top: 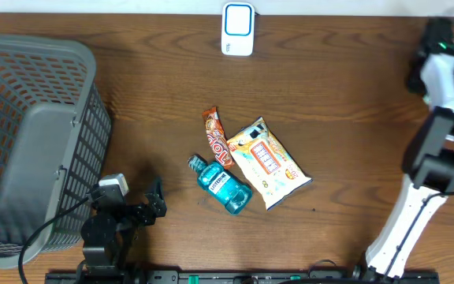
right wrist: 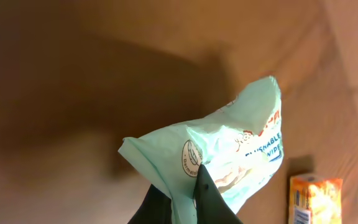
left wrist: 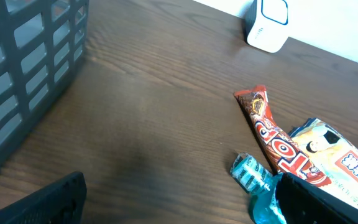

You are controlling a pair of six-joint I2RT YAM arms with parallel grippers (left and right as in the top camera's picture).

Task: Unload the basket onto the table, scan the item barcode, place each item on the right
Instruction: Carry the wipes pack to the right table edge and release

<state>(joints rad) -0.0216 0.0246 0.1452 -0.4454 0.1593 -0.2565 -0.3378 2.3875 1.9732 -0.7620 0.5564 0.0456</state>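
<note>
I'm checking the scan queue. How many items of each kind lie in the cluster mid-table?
Bottle: 1
Candy bar: 1
Snack bag: 1
Total: 3

I count one grey basket (top: 93,134) at the tabletop's (top: 329,95) left edge, one white scanner (top: 238,28) at its far edge, mid-tabletop one blue mouthwash bottle (top: 221,184), one red snack bar (top: 217,140), one yellow snack packet (top: 270,162), by my right wrist one pale green wipes pack (right wrist: 229,155), one orange box (right wrist: 314,196)
</note>
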